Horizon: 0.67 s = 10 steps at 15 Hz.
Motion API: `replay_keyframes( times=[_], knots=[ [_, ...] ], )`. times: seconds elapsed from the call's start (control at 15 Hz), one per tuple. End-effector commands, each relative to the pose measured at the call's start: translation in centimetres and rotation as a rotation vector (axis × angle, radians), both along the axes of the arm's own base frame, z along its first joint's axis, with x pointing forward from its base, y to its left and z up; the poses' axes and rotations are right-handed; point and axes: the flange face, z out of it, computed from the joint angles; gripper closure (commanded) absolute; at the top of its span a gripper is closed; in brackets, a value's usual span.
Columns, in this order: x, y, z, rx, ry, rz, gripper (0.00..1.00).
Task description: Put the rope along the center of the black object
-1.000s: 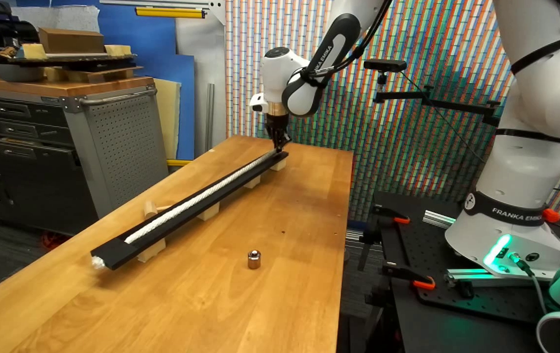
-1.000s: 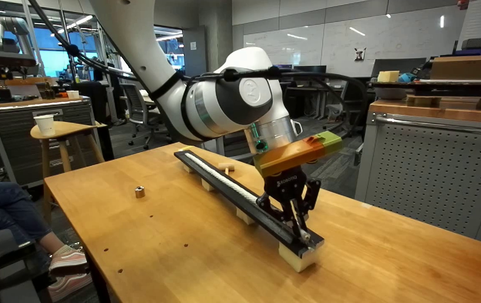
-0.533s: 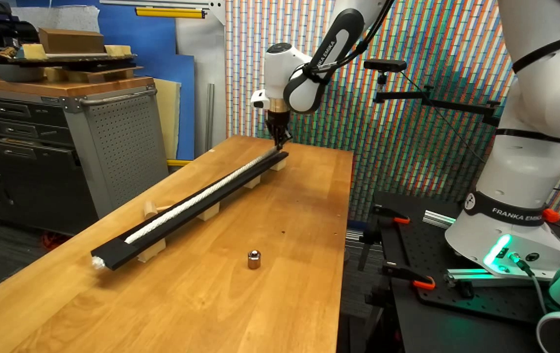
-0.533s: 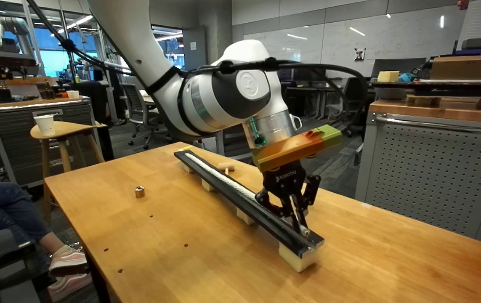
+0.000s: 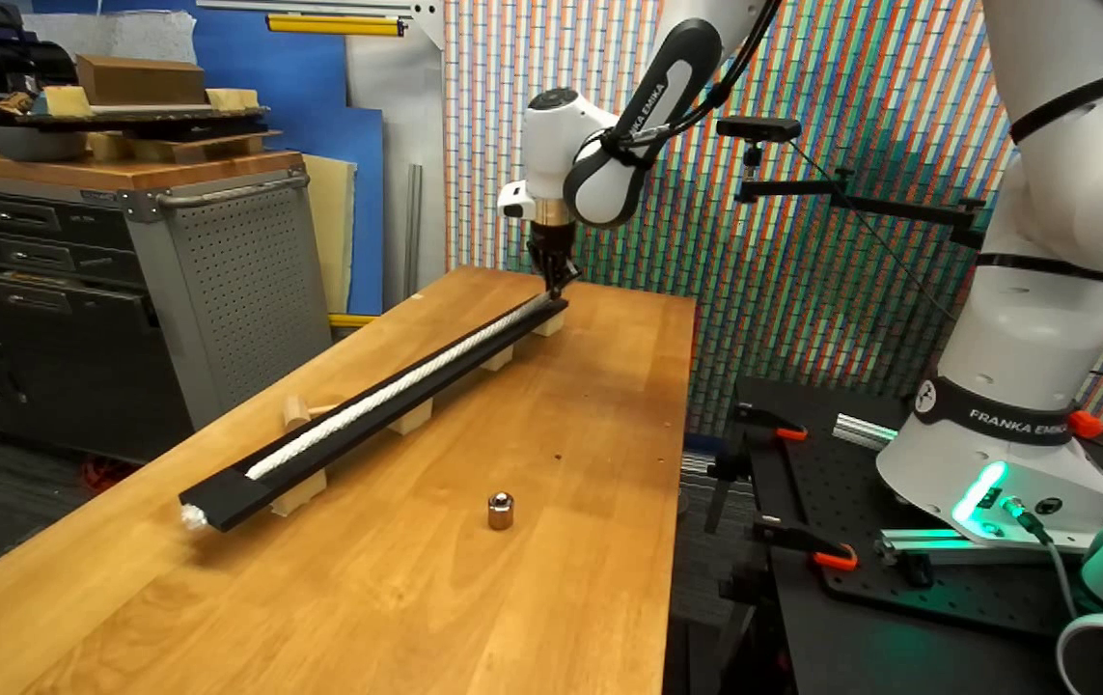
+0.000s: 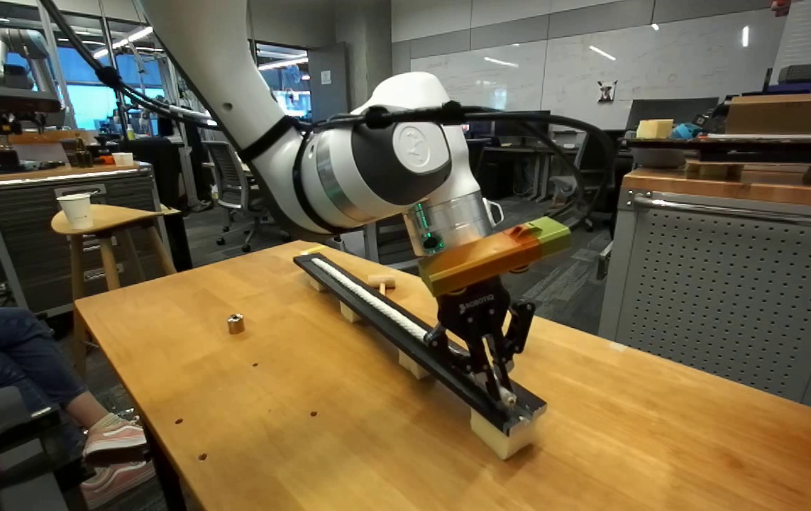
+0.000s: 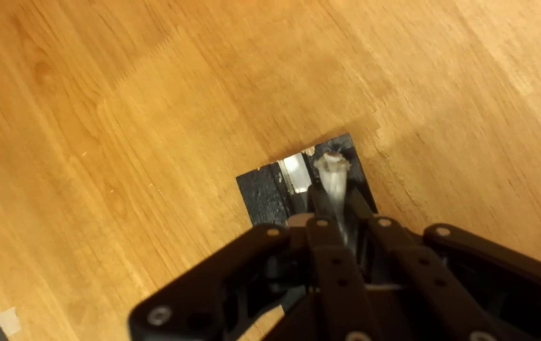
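At two o'clock along the long black rail (image 5: 387,413) before me, the black-fingered gripper (image 5: 555,291) is pinching the twisted white rope (image 5: 382,395) near its tip, likely for seating it in the groove (image 7: 298,174) holding the rest.

White rope (image 5: 397,389), black bar (image 5: 406,399), honey-gold bench (image 5: 561,560) before you.
You read a slanted twist pattern along the rope, and a cloudy white at its end in the wrist view. Your fingers (image 7: 324,237) are black, your arm (image 6: 377,163) white with dark grey, your wrist casing (image 6: 490,259) orange shading into lime green. The bench carries streaked grain; the small cylinder (image 5: 501,513) gleams coppery, the blocks (image 6: 503,434) are pale cream, the mallet (image 5: 297,413) light tan. In an exterior view the backdrop (image 5: 860,77) is striped red, white, blue and green, and in both exterior views a grey cabinet side (image 6: 731,284) is dotted in rows.
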Motion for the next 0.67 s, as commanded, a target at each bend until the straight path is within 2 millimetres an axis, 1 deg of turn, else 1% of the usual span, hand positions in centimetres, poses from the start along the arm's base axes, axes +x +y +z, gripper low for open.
replay_keyframes(
  times=[0.0,0.33,0.6],
  knots=[
    [-0.71,-1.05,0.79,-0.024,-0.010,0.021,0.97],
    [-0.26,-0.97,1.07,-0.027,-0.027,0.029,0.96],
    [-0.37,-0.93,0.92,-0.026,-0.022,0.033,0.96]
  ],
)
